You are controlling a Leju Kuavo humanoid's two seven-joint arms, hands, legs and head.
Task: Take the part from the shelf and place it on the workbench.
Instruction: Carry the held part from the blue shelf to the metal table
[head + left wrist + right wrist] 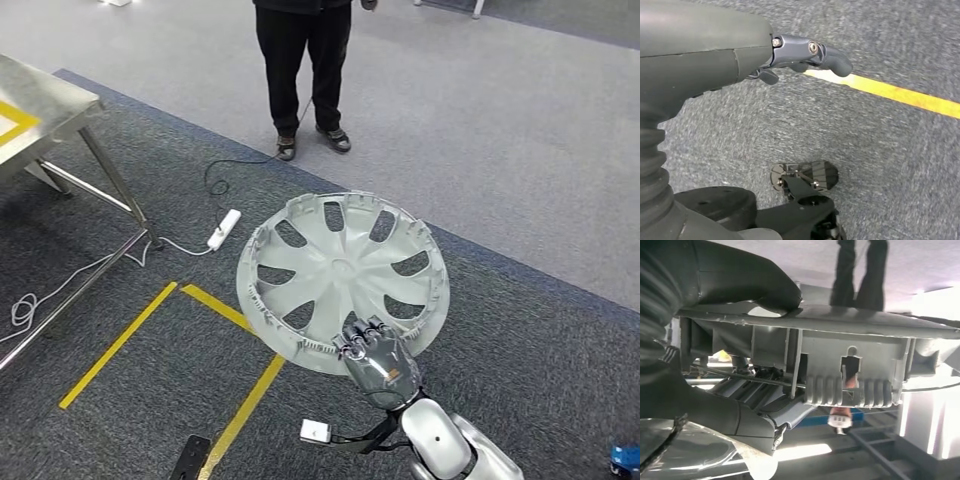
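Note:
The part is a silver hubcap [343, 275] with curved spokes, held flat above the dark carpet in the head view. My right hand [377, 360] grips its near rim, fingers over the top edge. In the right wrist view the hubcap's ribbed underside [836, 355] runs across the picture, clamped between my thumb [749, 282] and fingers [734, 412]. My left hand [806, 52] hangs over the carpet with its fingers extended and holds nothing.
A metal workbench [45, 110] with yellow tape stands at the far left. A person in black trousers [302, 60] stands ahead. A white power strip [224, 229] and cables lie on the carpet, beside yellow floor lines [234, 415].

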